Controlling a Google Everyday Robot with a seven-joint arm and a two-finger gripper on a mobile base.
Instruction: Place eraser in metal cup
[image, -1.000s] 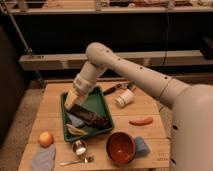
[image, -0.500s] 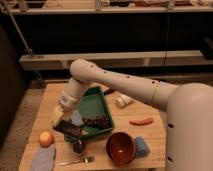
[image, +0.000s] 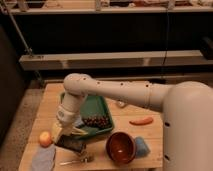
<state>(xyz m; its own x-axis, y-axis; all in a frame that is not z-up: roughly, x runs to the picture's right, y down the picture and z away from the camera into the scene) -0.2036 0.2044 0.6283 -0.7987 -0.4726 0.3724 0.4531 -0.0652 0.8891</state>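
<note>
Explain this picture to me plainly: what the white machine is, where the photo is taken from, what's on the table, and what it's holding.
The big white shape is a robot's arm, bending down over a wooden table. There is one view; its camera position is not on record. The arm ends in its gripper, low at the table's front left, with a dark flat block, the eraser, at its tip, apparently held. On the table: a green tray with dark grapes, a red-brown bowl, a blue sponge, a carrot, an orange fruit, a bluish cloth and a fork. The metal cup is hidden.
</note>
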